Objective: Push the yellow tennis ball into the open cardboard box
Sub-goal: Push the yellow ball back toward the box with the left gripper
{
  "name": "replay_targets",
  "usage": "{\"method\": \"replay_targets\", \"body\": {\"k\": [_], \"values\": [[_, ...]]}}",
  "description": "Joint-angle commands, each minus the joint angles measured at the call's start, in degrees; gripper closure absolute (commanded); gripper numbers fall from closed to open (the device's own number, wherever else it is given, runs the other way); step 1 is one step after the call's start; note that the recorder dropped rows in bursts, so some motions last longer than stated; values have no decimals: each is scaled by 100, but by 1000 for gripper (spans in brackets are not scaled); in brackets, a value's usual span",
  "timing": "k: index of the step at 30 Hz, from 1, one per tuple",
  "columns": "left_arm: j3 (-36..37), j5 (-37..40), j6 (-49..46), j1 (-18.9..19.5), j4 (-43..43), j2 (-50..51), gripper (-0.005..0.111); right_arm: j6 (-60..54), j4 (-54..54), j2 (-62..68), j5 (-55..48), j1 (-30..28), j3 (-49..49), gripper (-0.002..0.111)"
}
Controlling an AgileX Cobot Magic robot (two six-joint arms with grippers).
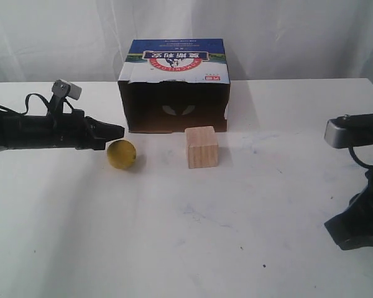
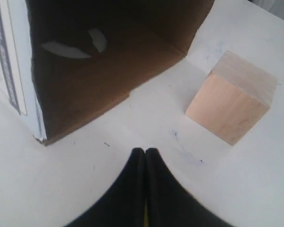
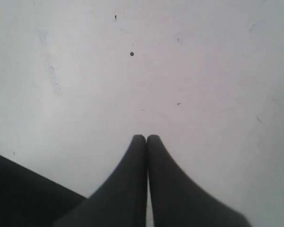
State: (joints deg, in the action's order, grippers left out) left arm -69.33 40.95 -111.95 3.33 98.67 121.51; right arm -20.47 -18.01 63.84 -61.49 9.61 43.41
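Left gripper point(image 1: 117, 131) fingers pressed together, holding nothing; tip just above and left of yellow tennis ball point(image 1: 121, 154). Contact unclear. Ball on white table point(image 1: 174, 236), outside open cardboard box point(image 1: 127, 105), near its front left corner, dark opening facing camera. Wooden cube point(image 1: 202, 147) right of ball, apart from it, just before opening. Right gripper point(image 3: 146, 137) closed, empty, over bare table, well apart from ball.
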Motion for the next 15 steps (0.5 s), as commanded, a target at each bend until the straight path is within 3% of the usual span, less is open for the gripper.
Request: {"method": "replay_targets", "body": {"k": [1, 8, 15], "values": [[-340, 132, -58, -6, 128, -7, 107, 160, -24, -39, 16, -47, -21, 108], [-751, 314, 249, 8, 128, -50, 107, 292, -38, -39, 16, -47, -21, 108], [-399, -67, 681, 244, 128, -251, 107, 290, -38, -39, 40, -47, -21, 108]]}}
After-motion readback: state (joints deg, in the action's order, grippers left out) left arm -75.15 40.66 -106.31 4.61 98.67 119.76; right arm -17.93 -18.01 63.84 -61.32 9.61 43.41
